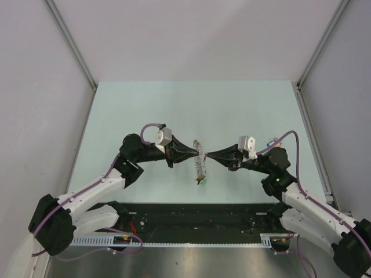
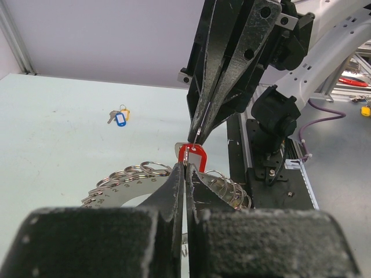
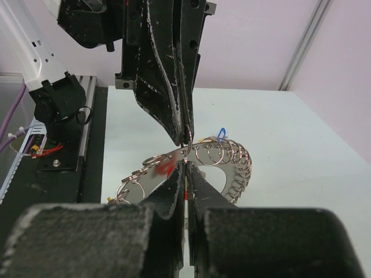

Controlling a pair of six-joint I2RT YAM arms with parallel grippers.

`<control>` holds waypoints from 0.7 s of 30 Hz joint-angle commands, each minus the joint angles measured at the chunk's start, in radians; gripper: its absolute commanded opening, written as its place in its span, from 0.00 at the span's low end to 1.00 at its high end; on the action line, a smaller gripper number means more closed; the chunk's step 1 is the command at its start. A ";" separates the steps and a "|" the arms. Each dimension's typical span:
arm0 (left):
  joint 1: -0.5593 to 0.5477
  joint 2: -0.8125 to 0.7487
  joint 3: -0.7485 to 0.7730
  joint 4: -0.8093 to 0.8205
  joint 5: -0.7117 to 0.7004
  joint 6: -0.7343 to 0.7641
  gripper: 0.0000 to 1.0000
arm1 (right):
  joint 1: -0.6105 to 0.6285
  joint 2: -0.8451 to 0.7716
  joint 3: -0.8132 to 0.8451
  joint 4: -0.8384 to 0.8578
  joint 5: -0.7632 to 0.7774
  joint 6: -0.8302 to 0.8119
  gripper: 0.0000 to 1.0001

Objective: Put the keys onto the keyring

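Note:
The keyring (image 1: 200, 164), a silvery crescent plate strung with several split rings, hangs between my two grippers above the table. It also shows in the left wrist view (image 2: 124, 186) and the right wrist view (image 3: 148, 180). My left gripper (image 1: 195, 154) (image 2: 186, 168) is shut on one small ring of it. My right gripper (image 1: 208, 155) (image 3: 186, 165) is shut on the red key (image 2: 202, 156), tip to tip with the left gripper. A green key (image 1: 201, 182) dangles at the keyring's low end. A blue and a yellow key (image 2: 119, 117) lie together on the table.
The blue and yellow keys lie on the pale green table (image 1: 145, 110) beside the right wrist (image 1: 270, 141). A black rail with cables (image 1: 191, 217) runs along the near edge. White walls stand on three sides.

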 commanded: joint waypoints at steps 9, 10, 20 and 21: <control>0.005 -0.007 0.011 0.074 0.022 -0.023 0.01 | 0.018 -0.004 -0.008 0.095 0.034 0.026 0.00; 0.005 -0.007 0.011 0.074 0.027 -0.023 0.00 | 0.020 -0.002 -0.008 0.097 0.037 0.026 0.00; 0.005 -0.004 0.014 0.077 0.036 -0.029 0.00 | 0.021 0.006 -0.010 0.101 0.042 0.026 0.00; 0.005 -0.004 0.012 0.077 0.034 -0.029 0.00 | 0.021 0.007 -0.010 0.104 0.039 0.027 0.00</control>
